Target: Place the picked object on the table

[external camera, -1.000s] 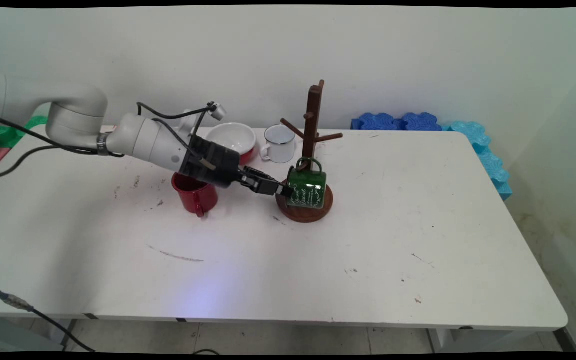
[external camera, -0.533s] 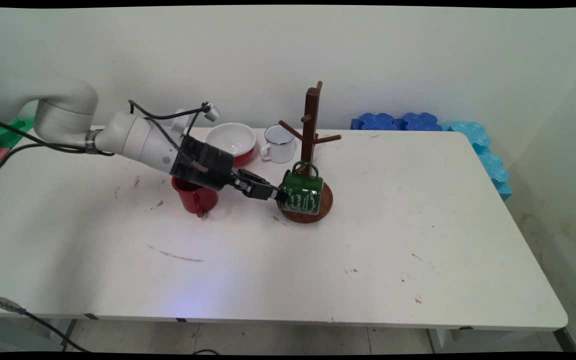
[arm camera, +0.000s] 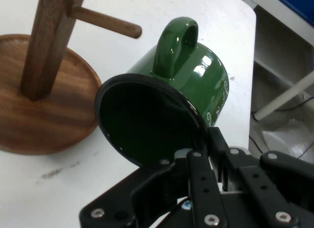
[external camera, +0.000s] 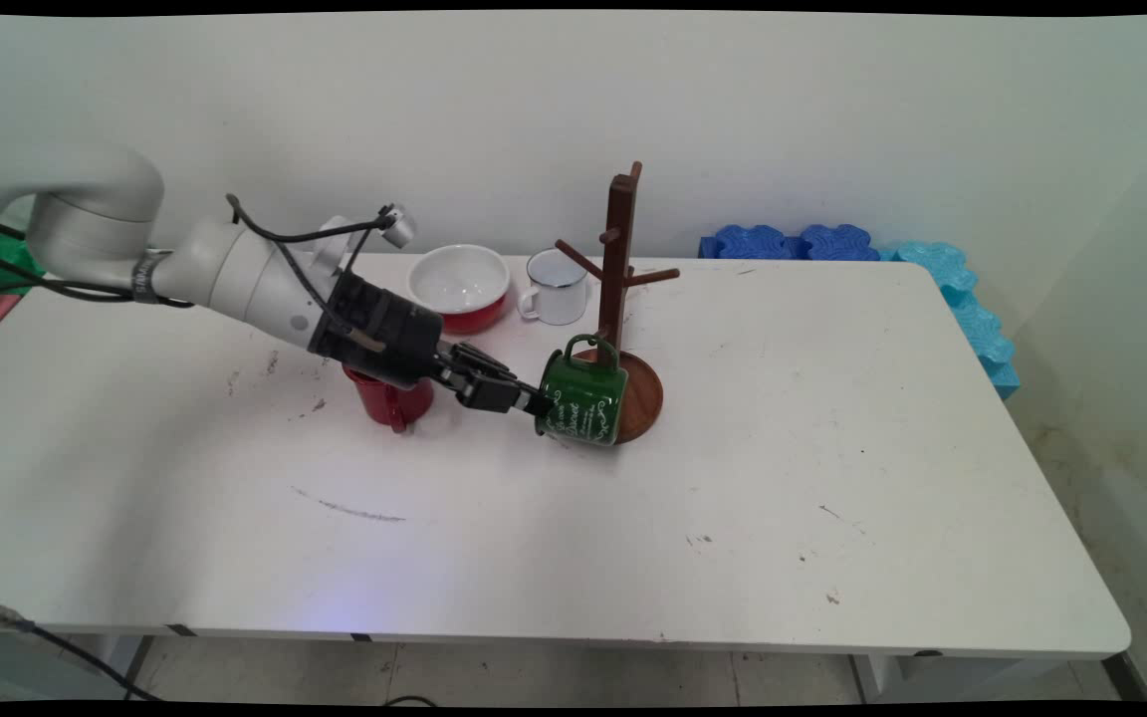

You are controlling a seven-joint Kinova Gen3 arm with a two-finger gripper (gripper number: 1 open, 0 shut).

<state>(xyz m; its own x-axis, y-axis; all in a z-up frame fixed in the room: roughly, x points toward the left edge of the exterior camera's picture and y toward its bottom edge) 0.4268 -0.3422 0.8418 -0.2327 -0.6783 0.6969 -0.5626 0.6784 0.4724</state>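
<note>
We see the end effector clamped on the rim of a green mug, one finger inside the mouth and one outside. The mug hangs tipped on its side, handle up, just beside the wooden rack and over the near edge of its base. Such a thin rim grip could let the mug swivel or slip. Its handle could also knock a peg. A red mug stands near, behind the wrist.
</note>
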